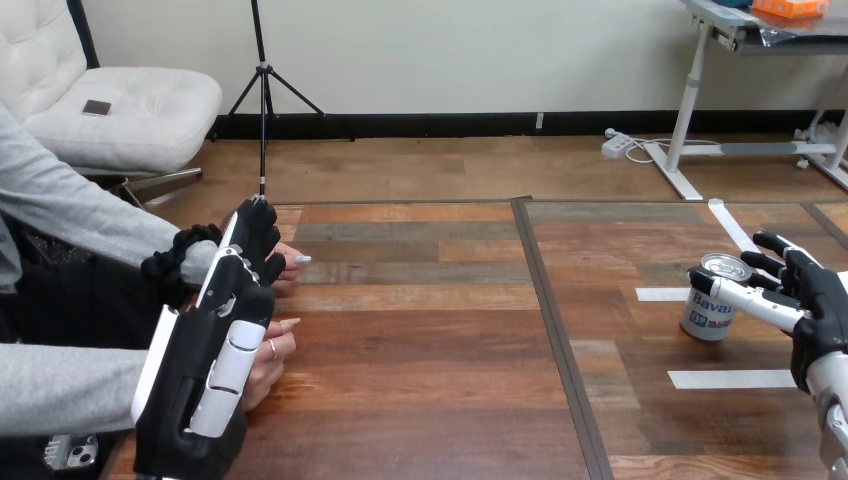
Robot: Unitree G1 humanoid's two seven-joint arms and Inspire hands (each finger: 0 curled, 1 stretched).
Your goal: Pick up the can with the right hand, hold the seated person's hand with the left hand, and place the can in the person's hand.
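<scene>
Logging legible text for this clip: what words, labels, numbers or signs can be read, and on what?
Can: blue print on its white label, partly behind the right hand and legible in part as 'Bava…'.
White tape strips on the table: blank.
Nothing else carries readable text.

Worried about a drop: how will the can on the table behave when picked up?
The can looks like rigid metal, so likely stiff. Its glossy label suggests a slippery wall. Squat, its lid seemingly unopened, it is probably heavy for its size and slow to tip.
</scene>
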